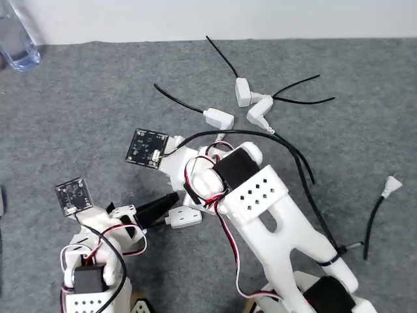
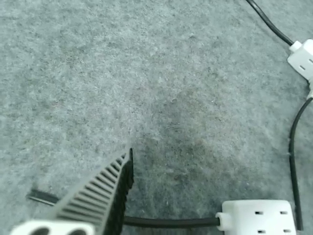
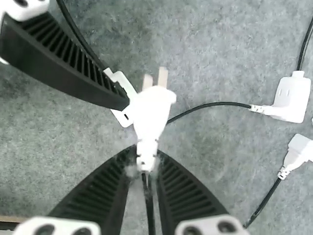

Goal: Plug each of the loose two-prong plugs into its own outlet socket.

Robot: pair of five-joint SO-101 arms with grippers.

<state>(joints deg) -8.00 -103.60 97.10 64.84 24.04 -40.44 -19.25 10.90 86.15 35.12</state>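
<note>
The right pincer (image 3: 145, 159) holds the white two-prong plug (image 3: 152, 105) tight, just by the outlet socket (image 2: 257, 218) on the table (image 1: 78, 117). I cannot tell if the left pincer (image 1: 159, 205) is open.

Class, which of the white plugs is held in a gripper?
The plug clamped by its cord end in the right gripper, prongs bare; only one other plug lies loose on the mat.

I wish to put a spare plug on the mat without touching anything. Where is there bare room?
The widest bare mat lies at the left, between the clear container and the left arm. A second patch is at upper right, above the cable-end plug. The middle is crowded: white connectors, cables, and the right hand holding a two-prong plug.
</note>
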